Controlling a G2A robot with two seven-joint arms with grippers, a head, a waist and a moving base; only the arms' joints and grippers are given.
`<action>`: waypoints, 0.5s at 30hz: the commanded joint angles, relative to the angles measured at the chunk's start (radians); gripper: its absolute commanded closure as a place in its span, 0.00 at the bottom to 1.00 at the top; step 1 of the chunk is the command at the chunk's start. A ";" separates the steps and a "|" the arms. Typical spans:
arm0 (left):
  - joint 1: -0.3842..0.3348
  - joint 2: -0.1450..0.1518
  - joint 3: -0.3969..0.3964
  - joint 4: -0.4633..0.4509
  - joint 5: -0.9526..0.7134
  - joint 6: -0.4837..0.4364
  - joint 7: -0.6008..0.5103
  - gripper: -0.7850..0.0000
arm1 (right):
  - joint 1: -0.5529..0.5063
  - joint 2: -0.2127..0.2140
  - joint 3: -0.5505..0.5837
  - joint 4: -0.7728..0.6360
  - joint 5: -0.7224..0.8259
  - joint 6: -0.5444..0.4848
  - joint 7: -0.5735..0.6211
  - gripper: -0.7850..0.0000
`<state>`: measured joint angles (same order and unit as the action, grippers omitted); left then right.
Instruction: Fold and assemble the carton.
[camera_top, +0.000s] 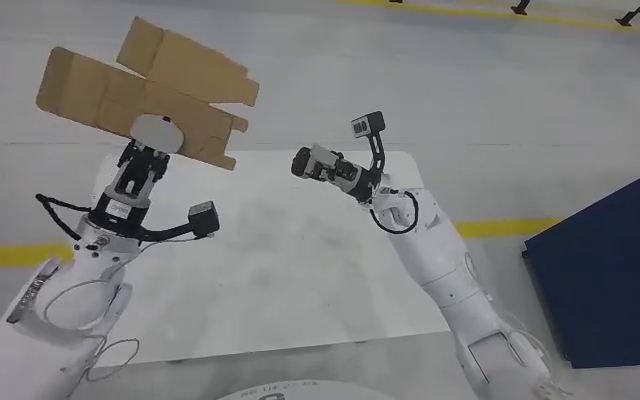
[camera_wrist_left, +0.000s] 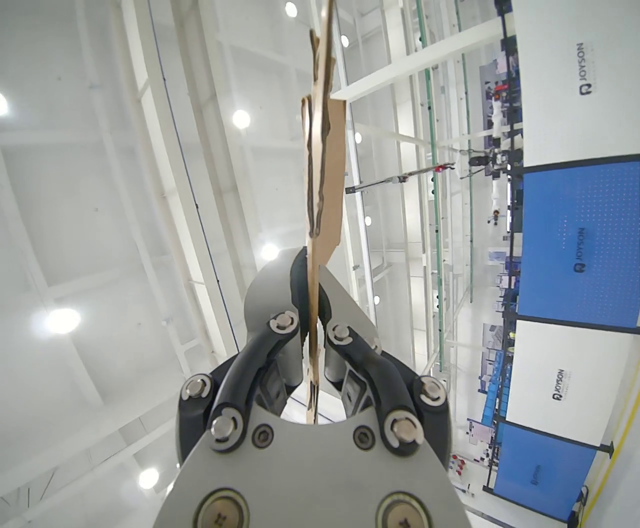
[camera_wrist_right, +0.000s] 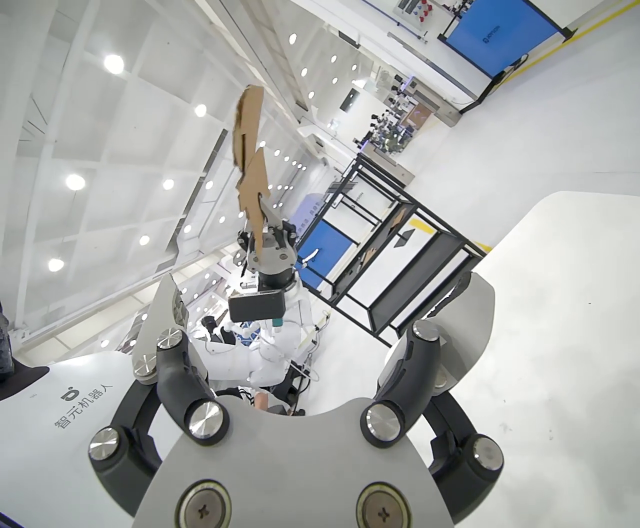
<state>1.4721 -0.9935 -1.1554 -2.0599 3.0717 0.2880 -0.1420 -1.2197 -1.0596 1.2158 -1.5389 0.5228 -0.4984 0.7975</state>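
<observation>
The right end effector (camera_wrist_right: 320, 287) is over the far side of the white table (camera_top: 280, 280). Its two fingers are wide apart and there is nothing between them. The left end effector (camera_wrist_left: 311, 300) is up in the air by the far left corner of the table, and its fingers are pressed tight on the bottom edge of the carton (camera_top: 150, 85). That bottom edge is hidden between the fingers, so how deep it sits is hard to tell. In the top view a round white pad covers a small bit of the carton just above the grip. The carton is brown and flat, not yet folded into a box. It looks like two long strips lying one over the other, with flaps and little notches along the sides. It sticks out past the table, over the grey floor. In the left wrist view it is seen from the thin side, so its big faces are hidden, and its far end is cut off at the edge. A dark wavy line runs along that thin side.
</observation>
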 joint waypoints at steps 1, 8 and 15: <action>-0.001 -0.001 -0.007 0.000 0.000 -0.001 0.006 1.00 | 0.000 0.000 -0.001 0.000 -0.003 0.002 -0.003 0.00; -0.001 -0.001 -0.008 0.004 0.000 -0.008 0.013 1.00 | 0.000 0.000 -0.001 0.000 -0.003 0.002 -0.003 0.00; -0.131 0.074 0.002 0.053 0.000 -0.101 0.350 1.00 | -0.007 -0.001 -0.002 -0.020 -0.042 0.016 0.000 0.00</action>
<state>1.3598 -0.9352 -1.1644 -2.0095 3.0718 0.1713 0.1485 -1.2244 -1.0608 1.2103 -1.5569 0.4836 -0.4777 0.7901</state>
